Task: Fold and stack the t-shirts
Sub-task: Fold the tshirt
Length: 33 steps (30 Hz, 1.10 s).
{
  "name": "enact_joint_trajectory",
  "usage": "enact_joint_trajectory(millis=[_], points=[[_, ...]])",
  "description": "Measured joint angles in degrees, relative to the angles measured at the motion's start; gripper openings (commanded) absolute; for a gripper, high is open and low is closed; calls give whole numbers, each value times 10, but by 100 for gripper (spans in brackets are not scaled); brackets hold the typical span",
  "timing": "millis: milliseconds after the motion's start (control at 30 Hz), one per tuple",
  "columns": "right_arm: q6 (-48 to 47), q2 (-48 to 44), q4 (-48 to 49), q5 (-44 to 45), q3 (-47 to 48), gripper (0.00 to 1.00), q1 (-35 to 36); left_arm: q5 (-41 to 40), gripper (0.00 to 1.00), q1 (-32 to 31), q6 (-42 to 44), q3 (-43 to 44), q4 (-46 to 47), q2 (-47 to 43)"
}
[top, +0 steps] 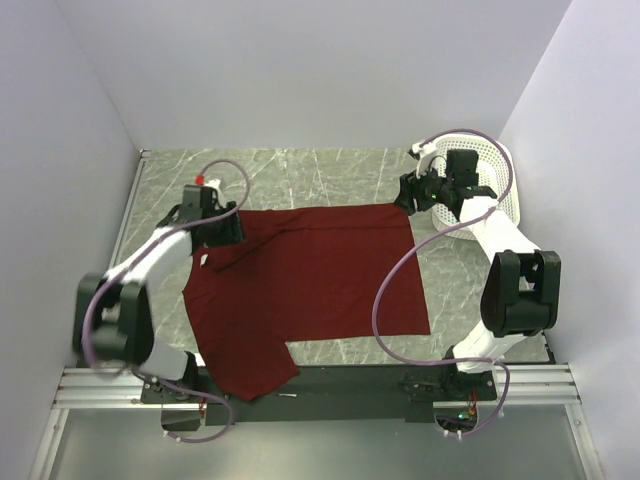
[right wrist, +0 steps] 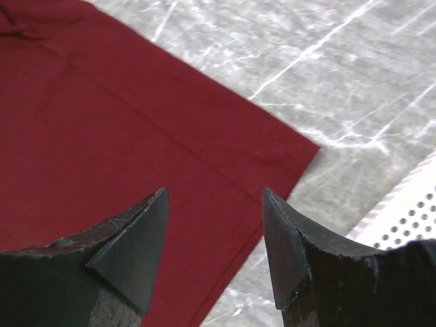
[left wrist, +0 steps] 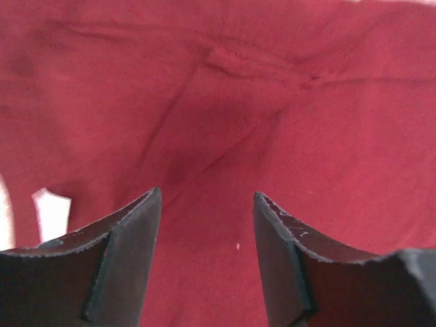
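A dark red t-shirt (top: 310,280) lies spread flat on the grey marbled table (top: 300,170), one sleeve hanging toward the near edge. My left gripper (top: 228,232) is open just above the shirt's far left corner; in the left wrist view its fingers (left wrist: 129,231) straddle red cloth (left wrist: 225,122) near a seam. My right gripper (top: 408,195) is open over the shirt's far right corner; the right wrist view shows that hem corner (right wrist: 300,153) ahead of the open gripper (right wrist: 214,204).
A white perforated basket (top: 492,180) stands at the far right behind the right arm, its rim also in the right wrist view (right wrist: 409,211). White walls close in the table on three sides. A black rail runs along the near edge (top: 350,380).
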Motion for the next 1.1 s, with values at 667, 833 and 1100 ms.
enact_joint_trajectory(millis=[667, 833, 1100], points=[[22, -17, -20, -44, -16, 64, 0, 45, 49, 0, 47, 177, -14, 268], [22, -17, -20, -44, -16, 64, 0, 40, 48, -2, 56, 185, -26, 275], [24, -17, -20, -48, -16, 64, 0, 7, 48, -14, 68, 188, -48, 276]])
